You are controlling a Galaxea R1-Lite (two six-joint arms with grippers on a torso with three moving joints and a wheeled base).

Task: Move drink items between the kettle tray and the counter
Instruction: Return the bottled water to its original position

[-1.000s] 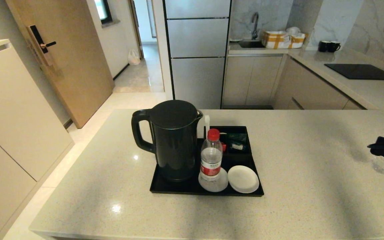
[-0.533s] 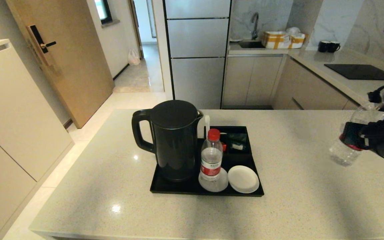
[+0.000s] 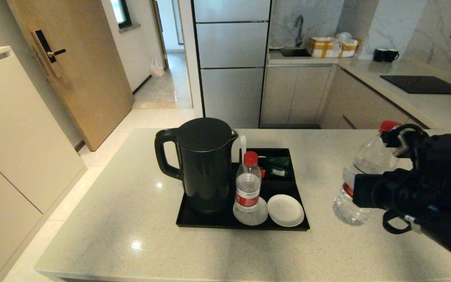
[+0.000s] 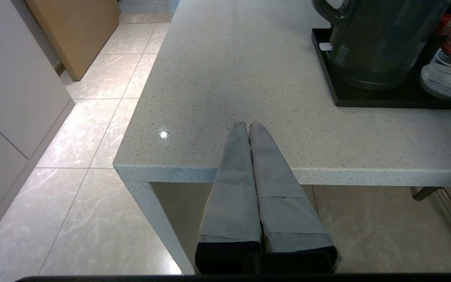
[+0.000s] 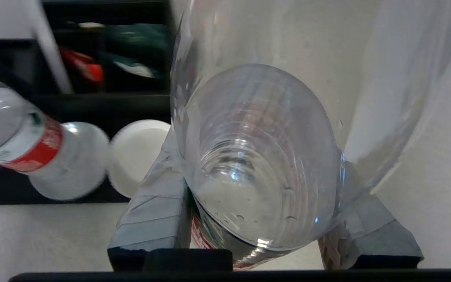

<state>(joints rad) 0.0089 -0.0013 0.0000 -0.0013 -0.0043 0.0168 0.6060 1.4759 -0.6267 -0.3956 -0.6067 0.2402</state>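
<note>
My right fingers, clamped on a water bottle, swung in over the table; kettle tray ahead, likely placing. Left fingers closed, parked.

A home kitchen. A steel fridge stands at top centre, with a sink tap and black hob at upper right.

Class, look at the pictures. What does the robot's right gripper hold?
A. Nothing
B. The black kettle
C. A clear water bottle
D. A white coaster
C: the right gripper is shut on a clear water bottle, carried tilted above the counter, to the right of the tray.
</note>
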